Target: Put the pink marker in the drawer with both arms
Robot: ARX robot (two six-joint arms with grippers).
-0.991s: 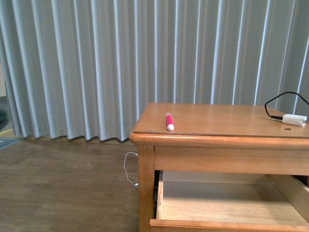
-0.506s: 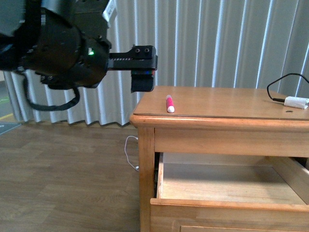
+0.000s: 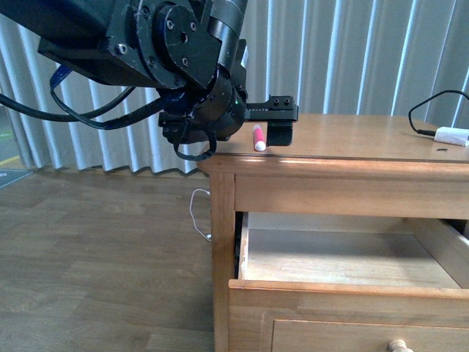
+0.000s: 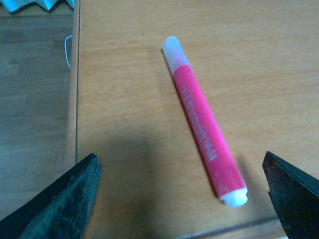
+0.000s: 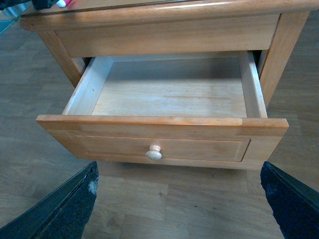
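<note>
The pink marker (image 3: 258,138) lies on the wooden table top near its front left corner, white cap end toward the front edge. My left gripper (image 3: 282,125) hovers open just above and beside it. In the left wrist view the marker (image 4: 204,122) lies slanted between the spread fingers of the left gripper (image 4: 179,160), untouched. The top drawer (image 3: 344,292) is pulled out, its pale interior empty. In the right wrist view the right gripper (image 5: 178,169) is open and empty in front of the drawer (image 5: 159,121) and its round knob (image 5: 154,153).
A white adapter (image 3: 451,136) with a black cable lies at the table's far right. The table edge (image 4: 75,99) runs close beside the marker. A white cord (image 3: 196,249) lies on the wooden floor by the table leg. Grey curtains hang behind.
My left arm has come in from the left and moved right over the table corner to the marker. The view has dropped, so the drawer front and knob now show. The marker has not moved.
</note>
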